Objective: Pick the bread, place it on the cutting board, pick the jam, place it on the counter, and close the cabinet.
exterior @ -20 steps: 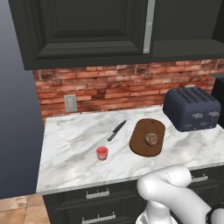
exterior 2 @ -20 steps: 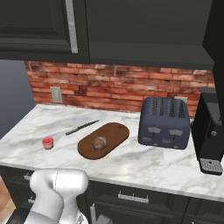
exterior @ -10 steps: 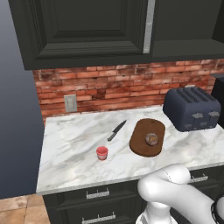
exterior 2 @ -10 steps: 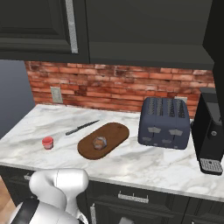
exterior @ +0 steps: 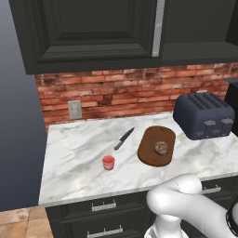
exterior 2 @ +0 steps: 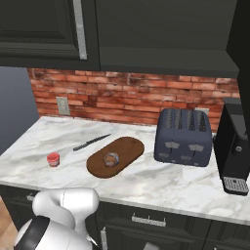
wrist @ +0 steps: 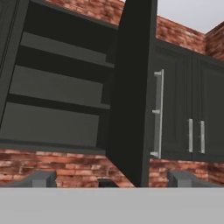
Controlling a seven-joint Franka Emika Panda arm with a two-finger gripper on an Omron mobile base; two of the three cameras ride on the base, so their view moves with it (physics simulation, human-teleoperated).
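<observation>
The bread (exterior: 161, 148) (exterior 2: 112, 159) lies on the dark oval cutting board (exterior: 151, 155) (exterior 2: 128, 146) in the middle of the marble counter (exterior: 74, 158) (exterior 2: 161, 183). The red jam (exterior: 108, 162) (exterior 2: 53, 158) stands on the counter left of the board. In the hand view the cabinet door (wrist: 131, 96) stands swung out, edge-on, with its silver handle (wrist: 159, 113) to the right and bare shelves (wrist: 57, 87) showing to the left. My gripper (wrist: 111, 180) looks up at it, fingertips (wrist: 39, 179) wide apart, open and holding nothing. From the base, the cabinet (exterior: 88, 32) (exterior 2: 39, 24) hangs above the counter.
A dark toaster (exterior: 203, 115) (exterior 2: 184, 135) sits right of the board and a black knife (exterior: 124, 138) (exterior 2: 92, 142) lies behind the jam. A black coffee machine (exterior 2: 234, 146) stands at the far right. Brick wall behind, dark drawers (exterior: 104, 207) below.
My white arm has shifted slightly low in the base views, and a dark joint has come in at the right base view's lower left. Bread, board and jam have not moved.
</observation>
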